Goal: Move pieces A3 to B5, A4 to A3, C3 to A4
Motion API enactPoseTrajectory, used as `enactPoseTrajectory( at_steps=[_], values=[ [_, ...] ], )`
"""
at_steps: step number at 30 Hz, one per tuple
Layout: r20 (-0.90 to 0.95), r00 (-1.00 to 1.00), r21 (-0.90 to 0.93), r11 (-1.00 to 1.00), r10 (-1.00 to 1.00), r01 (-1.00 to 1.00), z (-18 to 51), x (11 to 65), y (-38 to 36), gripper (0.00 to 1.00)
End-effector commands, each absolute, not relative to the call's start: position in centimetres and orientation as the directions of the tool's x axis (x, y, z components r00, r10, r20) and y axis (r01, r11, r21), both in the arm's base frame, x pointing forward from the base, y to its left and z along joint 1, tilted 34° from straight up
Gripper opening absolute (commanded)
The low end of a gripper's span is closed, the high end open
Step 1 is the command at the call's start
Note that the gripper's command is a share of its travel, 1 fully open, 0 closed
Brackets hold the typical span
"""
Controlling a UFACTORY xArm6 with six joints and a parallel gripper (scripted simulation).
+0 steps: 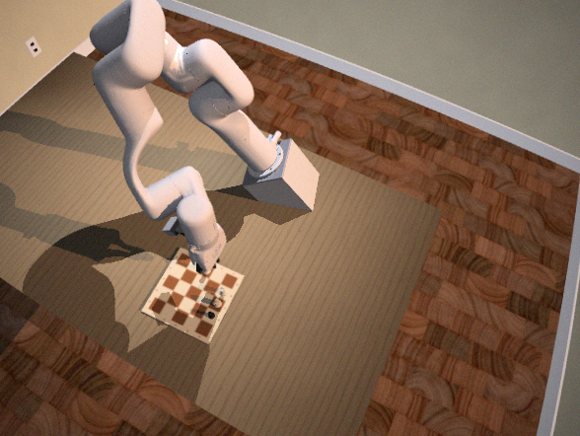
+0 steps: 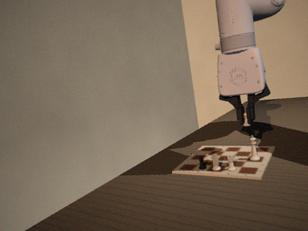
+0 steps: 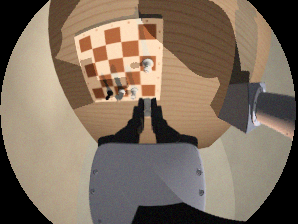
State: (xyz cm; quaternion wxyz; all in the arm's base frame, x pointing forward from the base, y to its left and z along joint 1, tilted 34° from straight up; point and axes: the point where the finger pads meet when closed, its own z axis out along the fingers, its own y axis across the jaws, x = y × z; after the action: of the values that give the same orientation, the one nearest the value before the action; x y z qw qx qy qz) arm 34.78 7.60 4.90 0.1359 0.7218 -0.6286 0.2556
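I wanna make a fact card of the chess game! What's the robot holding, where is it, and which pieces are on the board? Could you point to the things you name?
gripper [image 1: 207, 268] [image 2: 246, 121] [image 3: 147, 104]: shut on a pale piece [image 2: 246, 123] [image 3: 147, 108]
held piece: up above the chessboard [image 1: 184, 287] [image 2: 216, 175] [image 3: 115, 47]
row of three: one dark piece [image 1: 211, 315] [image 2: 202, 163] [image 3: 109, 94], two light pieces
tallest on board: the tall white piece [image 2: 254, 150] [image 3: 147, 64]
standing: all four upright

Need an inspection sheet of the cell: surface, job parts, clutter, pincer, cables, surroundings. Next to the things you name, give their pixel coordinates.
surface: wood-grained mat [image 1: 306, 276] [image 2: 140, 215], board [image 1: 183, 286] [image 2: 260, 176] [image 3: 112, 35] flat on it
job's things: black piece [image 1: 211, 315] [image 2: 202, 163] [image 3: 109, 94], near white piece [image 1: 217, 303] [image 2: 215, 163] [image 3: 121, 92] beside it, next white piece [image 1: 221, 292] [image 2: 231, 164] [image 3: 134, 91], tall white piece [image 2: 254, 152] [image 3: 147, 64]; all upright on board
clutter: nothing seen
grippers: pincer [image 1: 208, 269] [image 2: 246, 119] [image 3: 147, 104] shut on small white piece [image 2: 246, 123], raised
cables: nothing seen
surroundings: walls, wooden floor [image 1: 469, 237], wall socket [image 1: 34, 46]
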Motion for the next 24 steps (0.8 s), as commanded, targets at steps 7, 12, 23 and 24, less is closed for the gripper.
enactPoseTrajectory(
  at_steps=[7, 12, 23, 24],
  values=[
    [0.539, 0.079, -0.128, -0.174, -0.839, -0.977, 4.0, 35.1, 7.1, 0.00],
    [0.539, 0.079, -0.128, -0.174, -0.839, -0.977, 2.3, 35.5, 6.1, 0.00],
    [0.539, 0.079, -0.128, -0.174, -0.839, -0.977, -1.2, 36.3, 3.9, 0.00],
    [0.539, 0.079, -0.127, -0.174, -0.839, -0.977, -1.5, 36.4, 3.7, 0.00]
  ],
)
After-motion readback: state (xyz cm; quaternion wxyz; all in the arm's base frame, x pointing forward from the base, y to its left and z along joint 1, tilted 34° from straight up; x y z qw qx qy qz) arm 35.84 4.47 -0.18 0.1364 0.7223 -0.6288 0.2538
